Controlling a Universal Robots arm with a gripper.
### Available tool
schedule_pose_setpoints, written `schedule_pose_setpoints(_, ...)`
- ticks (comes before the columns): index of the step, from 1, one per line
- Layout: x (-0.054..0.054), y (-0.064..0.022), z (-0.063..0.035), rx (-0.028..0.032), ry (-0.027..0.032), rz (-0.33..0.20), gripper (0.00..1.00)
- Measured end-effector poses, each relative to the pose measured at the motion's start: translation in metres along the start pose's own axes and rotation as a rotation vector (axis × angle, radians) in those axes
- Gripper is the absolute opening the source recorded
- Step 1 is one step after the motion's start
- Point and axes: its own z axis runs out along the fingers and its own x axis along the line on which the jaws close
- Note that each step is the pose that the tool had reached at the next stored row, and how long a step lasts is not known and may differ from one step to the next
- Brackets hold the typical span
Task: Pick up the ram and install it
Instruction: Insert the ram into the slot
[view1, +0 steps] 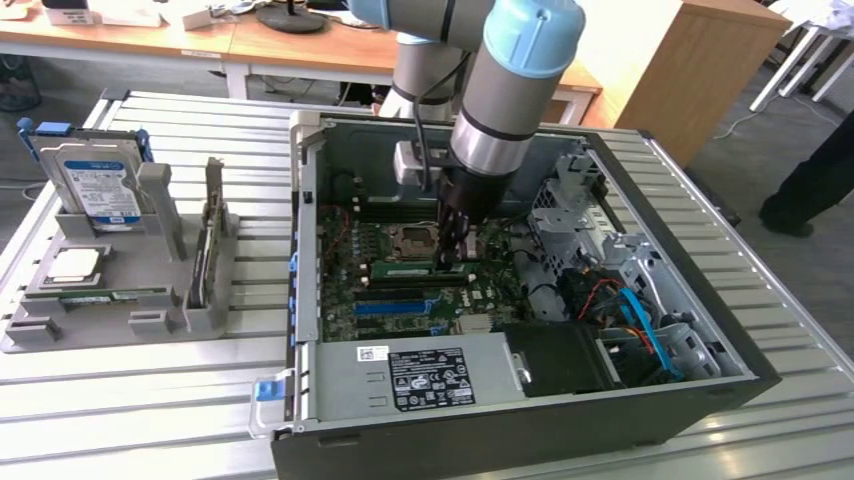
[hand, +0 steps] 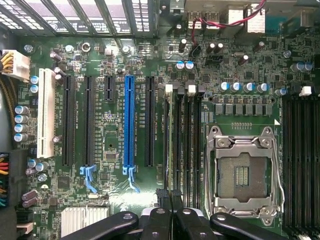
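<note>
The ram (view1: 416, 269) is a narrow green stick standing on edge along the memory slots of the motherboard (view1: 360, 300), inside the open computer case (view1: 694, 300). My gripper (view1: 454, 262) reaches straight down into the case and is shut on the ram's end nearest the exterior view's right. In the wrist view the ram (hand: 173, 145) shows edge-on as a thin pale, greenish strip running away from my gripper (hand: 172, 202), in line with a slot between the white latches. Whether it is fully seated I cannot tell.
The CPU socket (hand: 243, 172) lies right beside the memory slots, the blue card slot (hand: 129, 120) on the other side. At the exterior view's left, a grey tray (view1: 27, 335) holds a hard drive (view1: 96, 185), a dark expansion card (view1: 210, 235) and a processor (view1: 74, 263). A person's leg (view1: 817, 170) stands far right.
</note>
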Motion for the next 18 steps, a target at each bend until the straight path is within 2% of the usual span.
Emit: schedule_pose_setpoints(18, 0.0, -0.0001, 0.0027, 0.0, -0.0001, 0.0, 0.12)
